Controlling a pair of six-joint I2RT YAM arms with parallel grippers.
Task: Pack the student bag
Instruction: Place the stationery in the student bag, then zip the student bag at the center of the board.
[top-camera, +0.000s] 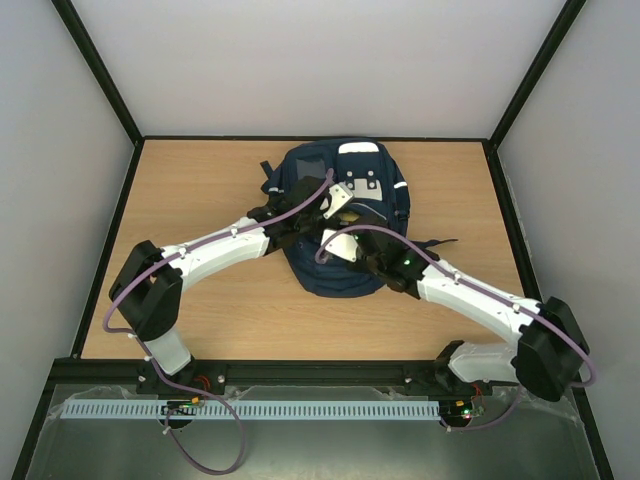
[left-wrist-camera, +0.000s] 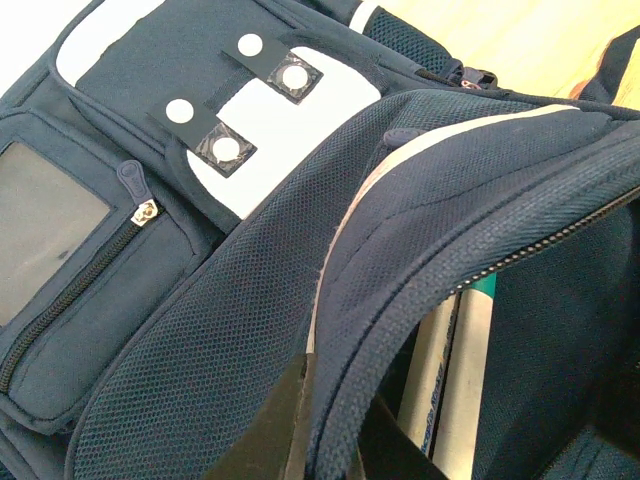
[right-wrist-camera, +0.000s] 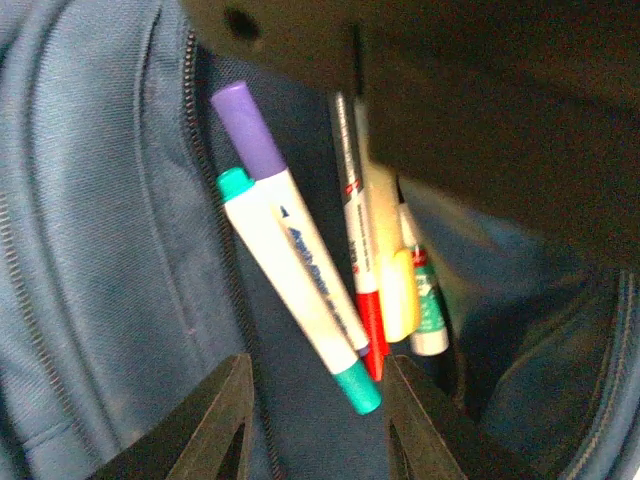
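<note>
Navy fabric of the student bag (top-camera: 335, 278) lies on the tabletop (top-camera: 200, 190), toward the far edge. Reaching over the bag from the left, the left gripper (left-wrist-camera: 330, 445) is clamped tight on the rim of the bag's opening. From the right, the right gripper (right-wrist-camera: 318, 425) sits inside the bag, jaws partly apart, holding nothing, just beside a bunch of markers (right-wrist-camera: 300, 290).
</note>
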